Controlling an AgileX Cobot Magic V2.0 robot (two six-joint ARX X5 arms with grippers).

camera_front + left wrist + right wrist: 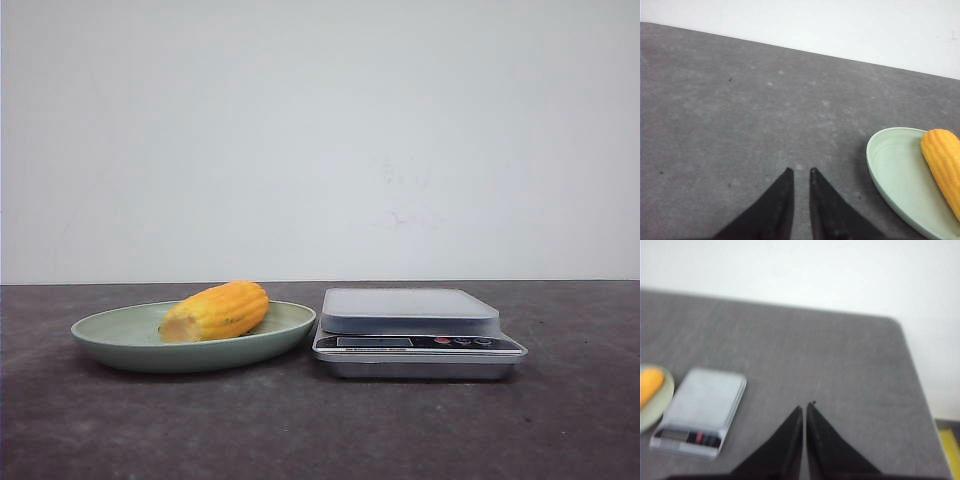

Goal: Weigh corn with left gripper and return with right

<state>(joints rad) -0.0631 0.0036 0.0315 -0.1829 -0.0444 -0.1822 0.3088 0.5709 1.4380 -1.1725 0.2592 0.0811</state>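
Pale green plate [120,340] is sitting at left, cradling the corn [215,311] on its side, ready for pickup. Beside it, the scale [410,310] is waiting bare. Left gripper [800,172] is hovering narrow over the table; right gripper [806,407] is hanging nearly closed, both holding nothing.

Only the ends of the two arms show, each seen from its own wrist camera. The left tool [800,172], a matte black two-fingered piece, has long tapered fingers [775,205] that narrow from broad bases to sharp points, their surfaces plain and smooth. The right tool [805,407], likewise matte black, has the same pair of long pointed fingers [827,450], somewhat blurred. No cables, screws or markings can be made out on either.
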